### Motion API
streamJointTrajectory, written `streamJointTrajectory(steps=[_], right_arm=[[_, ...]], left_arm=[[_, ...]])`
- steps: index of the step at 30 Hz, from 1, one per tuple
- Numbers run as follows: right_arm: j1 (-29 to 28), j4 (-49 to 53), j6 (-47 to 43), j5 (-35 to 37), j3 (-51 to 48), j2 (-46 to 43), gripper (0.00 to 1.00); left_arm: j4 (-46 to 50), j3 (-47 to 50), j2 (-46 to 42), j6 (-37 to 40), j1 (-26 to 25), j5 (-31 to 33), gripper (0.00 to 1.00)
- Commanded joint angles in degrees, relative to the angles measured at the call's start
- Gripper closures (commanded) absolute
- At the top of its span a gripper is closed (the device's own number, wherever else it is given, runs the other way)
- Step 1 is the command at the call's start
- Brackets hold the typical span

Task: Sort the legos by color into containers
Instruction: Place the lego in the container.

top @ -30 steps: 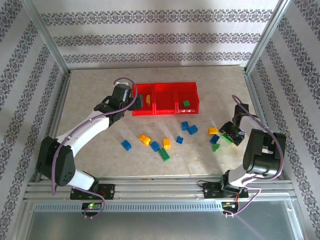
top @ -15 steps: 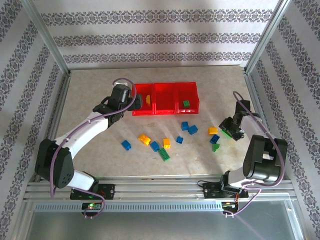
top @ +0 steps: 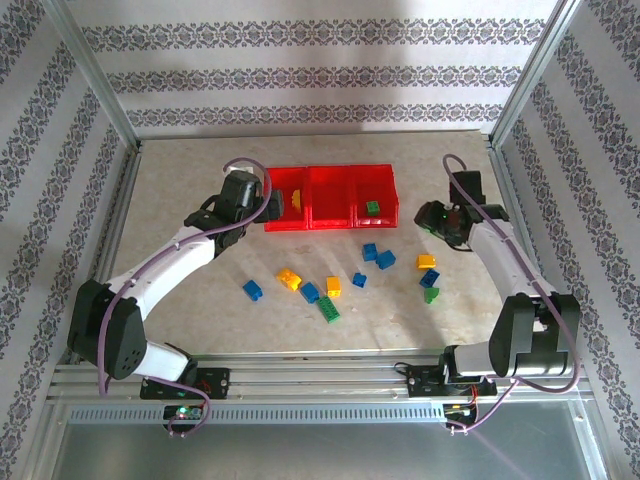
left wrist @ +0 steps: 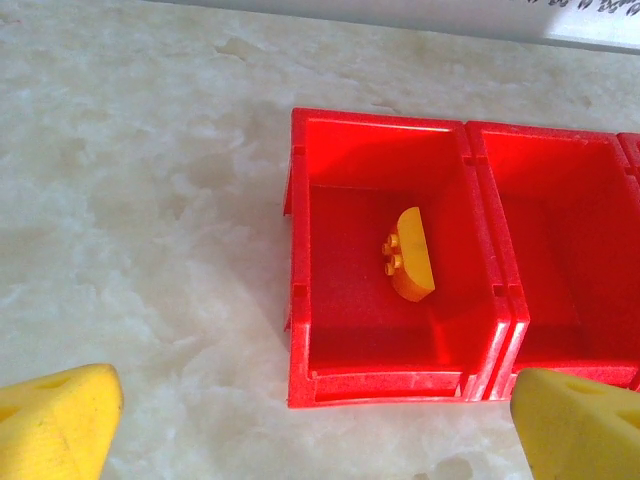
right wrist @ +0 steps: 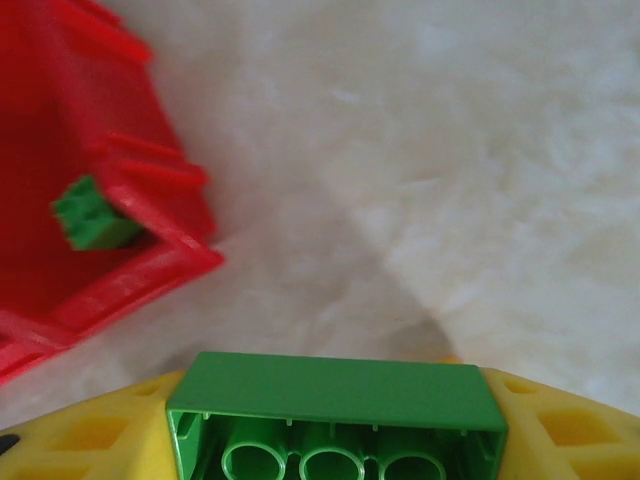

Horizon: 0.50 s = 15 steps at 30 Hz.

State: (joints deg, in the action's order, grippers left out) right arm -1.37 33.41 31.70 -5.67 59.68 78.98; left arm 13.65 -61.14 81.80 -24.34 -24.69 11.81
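Green brick clamped in your right gripper, beside the red containers; your left gripper spreads wide above the end bin holding a yellow brick.

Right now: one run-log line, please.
left gripper: open, by left bin | right gripper: shut on green lego, near right bin | left bin: yellow lego | right bin: second green lego

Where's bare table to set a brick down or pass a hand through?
Bare: the strip between the back wall and the bins; the far-left corner beyond the left gripper; the far-right corner behind the right gripper, which grips a green brick. Crowded: the loose bricks scattered in front of the bins.
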Motion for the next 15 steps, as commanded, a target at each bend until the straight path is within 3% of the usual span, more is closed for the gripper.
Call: streamJointTrajectory(steps=[1, 8, 15], right_arm=[[-4.45, 0.67, -0.81, 2.13, 5.31, 1.84, 0.43], [-12.65, 3.08, -5.55, 6.71, 17.30, 12.40, 0.43], [-14.86, 5.28, -8.23, 8.97, 29.79, 25.08, 0.43]], left_arm=[[-1.78, 0.90, -2.15, -0.38, -0.28, 1.13, 0.00], [-1.52, 1.97, -3.42, -0.53, -0.02, 1.26, 0.00], [-1.02, 3.28, -5.13, -0.62, 0.39, 1.59, 0.00]])
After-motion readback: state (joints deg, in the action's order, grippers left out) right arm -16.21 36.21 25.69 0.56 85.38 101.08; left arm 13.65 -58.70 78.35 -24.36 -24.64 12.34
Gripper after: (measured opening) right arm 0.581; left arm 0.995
